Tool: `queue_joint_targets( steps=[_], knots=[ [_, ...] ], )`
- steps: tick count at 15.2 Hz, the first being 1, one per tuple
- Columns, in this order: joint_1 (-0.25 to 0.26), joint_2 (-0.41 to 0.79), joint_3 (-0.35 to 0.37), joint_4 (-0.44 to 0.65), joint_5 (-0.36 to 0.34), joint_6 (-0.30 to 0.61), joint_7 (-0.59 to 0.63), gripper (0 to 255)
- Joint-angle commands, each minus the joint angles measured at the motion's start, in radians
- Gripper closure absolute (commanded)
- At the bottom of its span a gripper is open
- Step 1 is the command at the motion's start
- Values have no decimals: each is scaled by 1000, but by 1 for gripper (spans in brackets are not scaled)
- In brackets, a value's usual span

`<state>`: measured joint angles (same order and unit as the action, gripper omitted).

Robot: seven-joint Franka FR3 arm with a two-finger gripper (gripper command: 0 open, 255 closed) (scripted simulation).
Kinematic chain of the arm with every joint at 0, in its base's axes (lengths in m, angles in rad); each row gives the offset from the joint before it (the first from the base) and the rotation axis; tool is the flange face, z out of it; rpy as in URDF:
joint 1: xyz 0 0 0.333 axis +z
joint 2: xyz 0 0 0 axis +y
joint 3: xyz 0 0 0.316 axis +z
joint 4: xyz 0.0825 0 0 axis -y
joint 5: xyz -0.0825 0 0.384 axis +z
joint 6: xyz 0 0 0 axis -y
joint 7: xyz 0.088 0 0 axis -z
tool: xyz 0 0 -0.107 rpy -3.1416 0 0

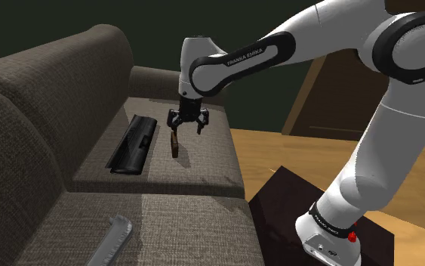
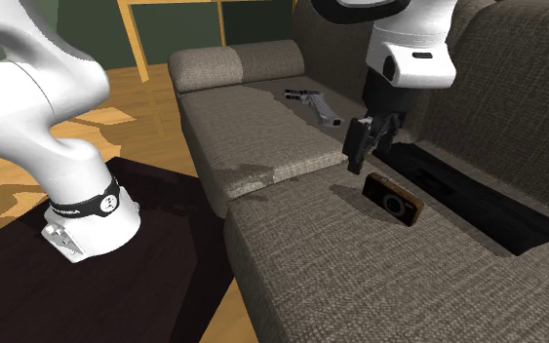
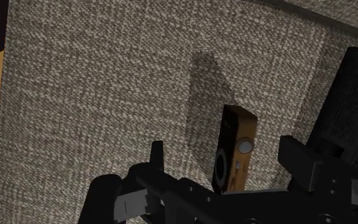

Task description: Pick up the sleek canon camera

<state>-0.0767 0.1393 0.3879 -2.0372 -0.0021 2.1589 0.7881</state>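
A small camera (image 1: 174, 143) with a black front, a round lens and a tan-brown top stands on edge on the brown fabric sofa seat (image 1: 203, 170). It also appears in the second exterior view (image 2: 392, 201) and the wrist view (image 3: 234, 153). My black gripper (image 1: 186, 121) hangs a little above it, open, its fingers apart and touching nothing. In the second exterior view the gripper (image 2: 368, 146) is just above the camera, toward the view's left. Along the hand, the camera sits between the two fingertips (image 3: 157, 149) but well below them.
A long flat black object (image 1: 135, 143) lies on the same cushion beside the camera, toward the backrest (image 1: 60, 98). A grey elongated object (image 1: 111, 240) rests on the neighbouring cushion. The sofa's front edge drops to a wooden floor (image 1: 294, 151). My dark stand (image 1: 294, 204) is close by.
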Motion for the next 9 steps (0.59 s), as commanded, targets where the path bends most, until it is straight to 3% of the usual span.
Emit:
queue_joint_targets(
  steps=[1, 5, 9],
  knots=[
    [13, 86, -8, 70, -41, 8, 71, 0],
    [50, 239, -39, 210, -99, 7, 177, 0],
    [55, 267, -45, 193, -111, 51, 183, 0]
  ],
)
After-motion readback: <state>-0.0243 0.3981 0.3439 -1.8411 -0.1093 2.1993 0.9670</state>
